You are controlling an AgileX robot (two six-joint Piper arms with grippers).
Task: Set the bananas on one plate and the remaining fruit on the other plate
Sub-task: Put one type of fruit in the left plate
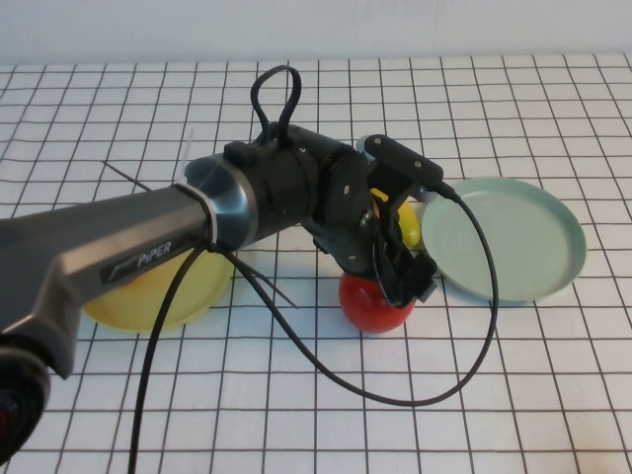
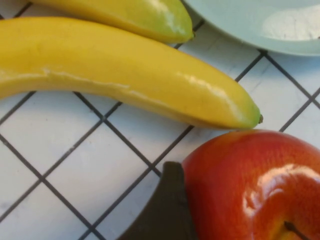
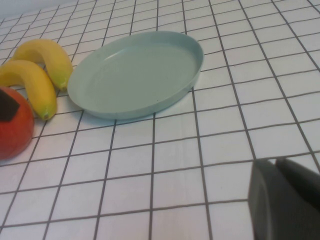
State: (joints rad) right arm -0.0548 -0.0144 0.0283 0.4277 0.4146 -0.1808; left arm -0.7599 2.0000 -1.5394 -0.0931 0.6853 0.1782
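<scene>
The left gripper [image 1: 403, 277] is down over the apple [image 1: 376, 302], a finger [image 2: 162, 210] touching its side; I cannot tell if it grips. Two bananas [image 2: 125, 75] lie just beside the apple, near the blue-green plate [image 1: 553, 267]. The yellow plate [image 1: 158, 296] sits under the left arm, and the right gripper [image 3: 285, 200] hangs over the table.

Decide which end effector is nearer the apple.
Left. The left end effector is right at the apple; the right end effector sits apart, past the blue-green plate.

White gridded table [image 1: 553, 395], teal plate [image 1: 504, 240], yellow plate [image 1: 148, 296], two bananas [image 3: 35, 82], apple [image 1: 377, 304]
</scene>
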